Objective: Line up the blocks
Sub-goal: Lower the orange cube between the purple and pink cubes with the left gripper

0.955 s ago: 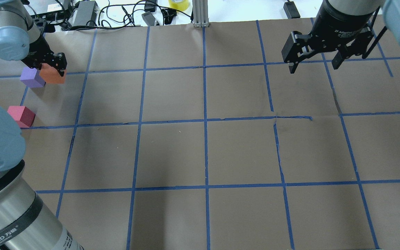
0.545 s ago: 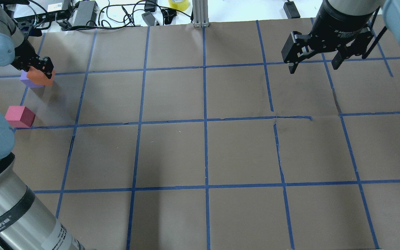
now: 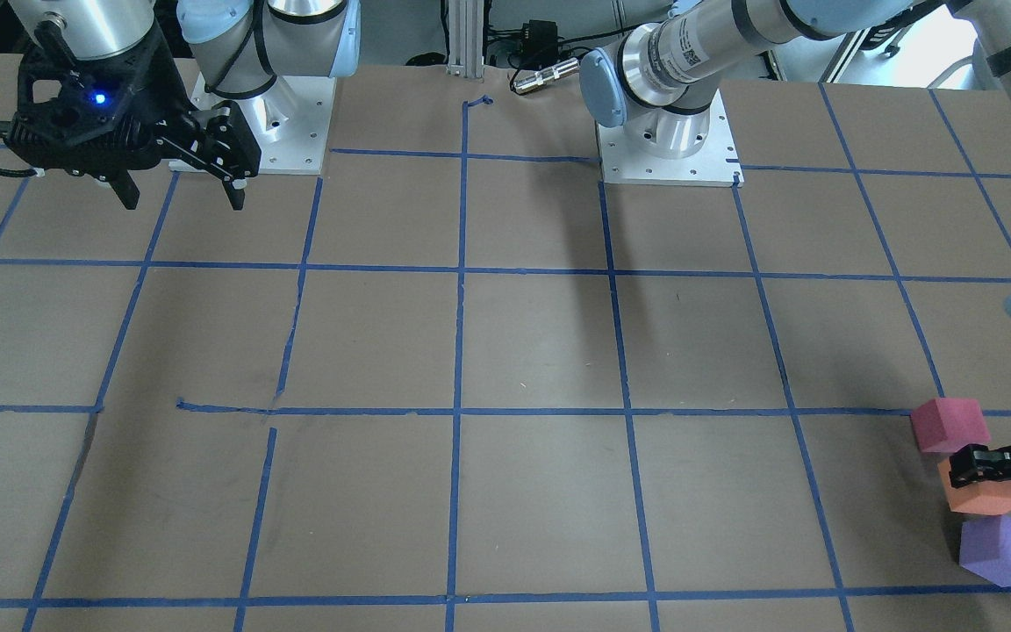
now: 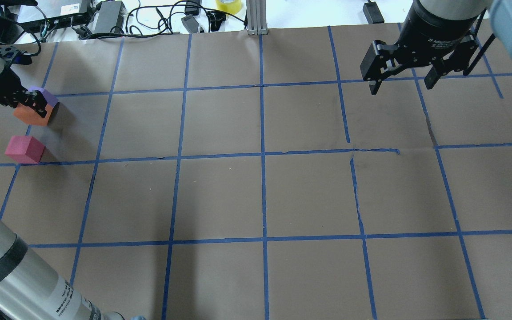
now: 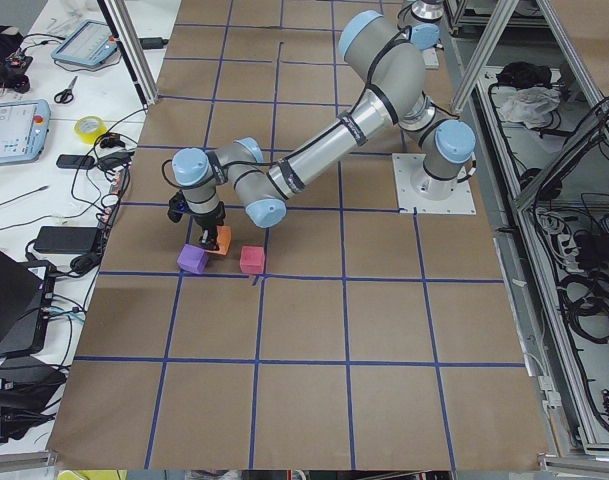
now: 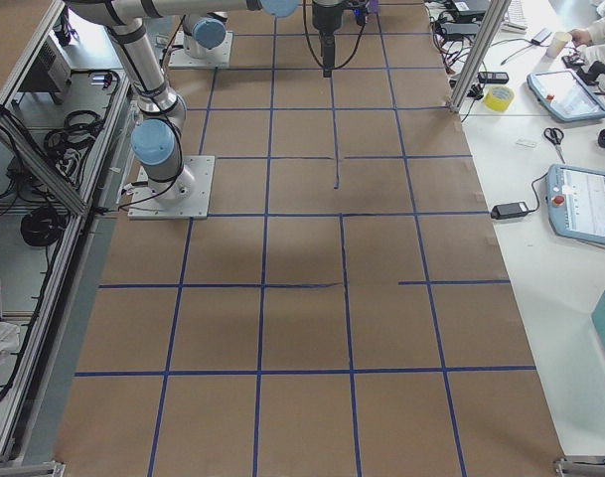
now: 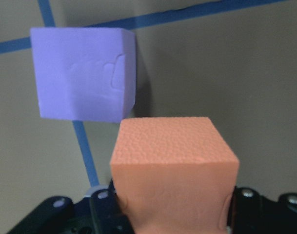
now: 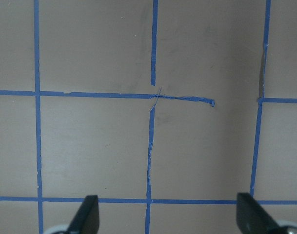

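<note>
My left gripper (image 4: 28, 106) is shut on the orange block (image 4: 30, 115), low over the table at the far left. In the front view the orange block (image 3: 984, 496) lies between the crimson red block (image 3: 950, 425) and the purple block (image 3: 1001, 550), roughly in a row. It does not touch the table. In the left wrist view the orange block (image 7: 175, 165) sits between the fingers, with the purple block (image 7: 85, 73) just beyond it. The purple block (image 4: 48, 95) is partly hidden overhead. The red block (image 4: 24, 149) stands apart. My right gripper (image 4: 400, 82) is open and empty, far right.
Brown paper with a blue tape grid (image 4: 262, 153) covers the table. Cables, power bricks and a yellow tape roll (image 4: 228, 5) lie past the far edge. A metal post (image 4: 256, 18) stands at the far middle. The left arm's base (image 3: 668, 140) is bolted to the table.
My left gripper has carried the orange block leftward and nearer, from the right of the purple block to between the purple and red blocks. The right arm has not moved.
</note>
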`<action>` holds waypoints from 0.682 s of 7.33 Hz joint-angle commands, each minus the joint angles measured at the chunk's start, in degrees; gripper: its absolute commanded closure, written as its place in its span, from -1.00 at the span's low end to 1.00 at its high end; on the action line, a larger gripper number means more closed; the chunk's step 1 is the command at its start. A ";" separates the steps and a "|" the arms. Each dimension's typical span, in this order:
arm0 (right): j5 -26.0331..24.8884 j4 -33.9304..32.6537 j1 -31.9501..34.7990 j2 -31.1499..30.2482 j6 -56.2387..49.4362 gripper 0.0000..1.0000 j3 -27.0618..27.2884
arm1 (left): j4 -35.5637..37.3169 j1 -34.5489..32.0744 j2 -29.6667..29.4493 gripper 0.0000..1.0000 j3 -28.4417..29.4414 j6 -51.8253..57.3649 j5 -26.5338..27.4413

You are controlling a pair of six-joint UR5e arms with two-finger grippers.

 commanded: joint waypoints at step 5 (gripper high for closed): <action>0.00 0.00 0.02 0.00 0.00 -1.00 0.00 | -3.38 2.77 -2.29 1.00 0.83 -0.26 -1.66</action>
